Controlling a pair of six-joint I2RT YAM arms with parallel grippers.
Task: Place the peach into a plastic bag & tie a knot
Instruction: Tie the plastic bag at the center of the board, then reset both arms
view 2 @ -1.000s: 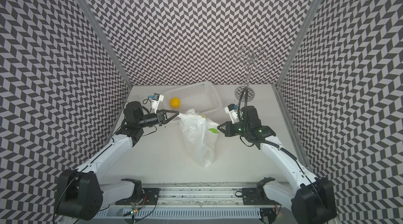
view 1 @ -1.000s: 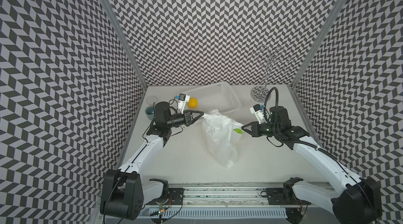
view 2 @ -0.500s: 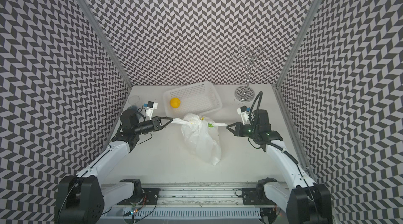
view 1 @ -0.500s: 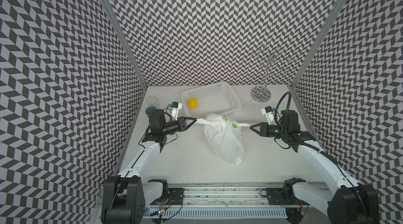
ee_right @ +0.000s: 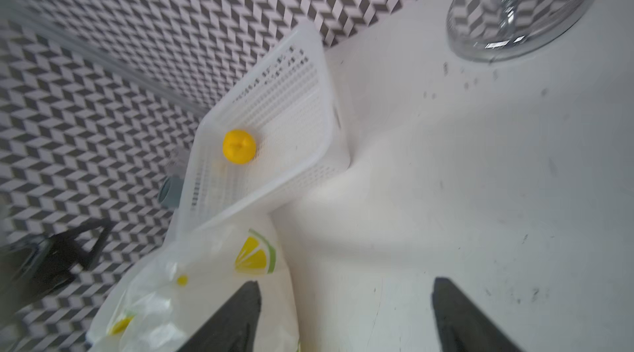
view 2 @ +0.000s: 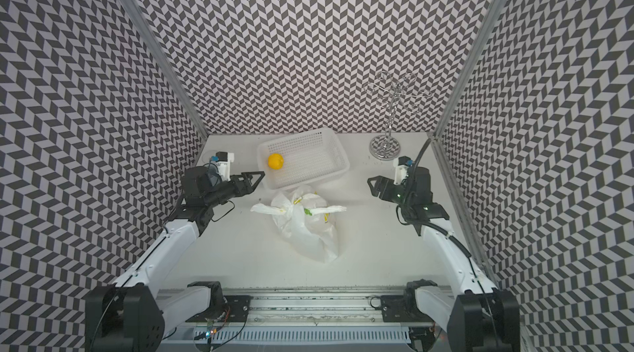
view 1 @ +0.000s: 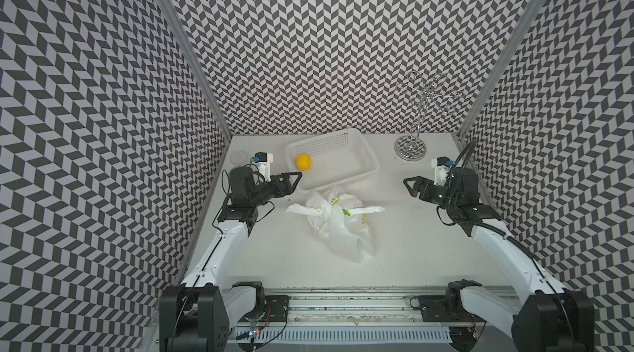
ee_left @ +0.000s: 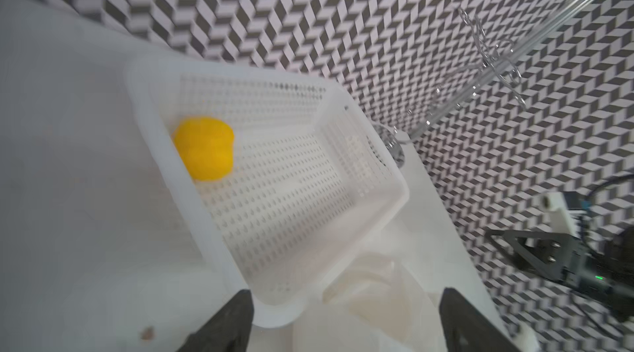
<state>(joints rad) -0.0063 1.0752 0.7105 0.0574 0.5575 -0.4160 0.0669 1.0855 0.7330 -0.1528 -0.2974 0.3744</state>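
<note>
Left end effector (view 1: pixel 297 176): spread, empty, level, aimed inward, apart from plastic bag (view 1: pixel 338 226).
Right end effector (view 1: pixel 408 183): spread, empty, level, aimed inward.

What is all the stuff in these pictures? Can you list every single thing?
plastic bag: one, white with yellow lemon slices, lying mid-table
basket: one, white with little holes, just behind the bag
yellow fruit: one, yellow, inside the basket
metal stand: one, shiny silver, back right corner
small round dish: one, clear, back left by the wall
table: one, white, under everything
walls: three, black-and-white zigzag, around the table
left tool: one, black, open and empty, beside the basket
right tool: one, black, open and empty, right of the bag
</note>
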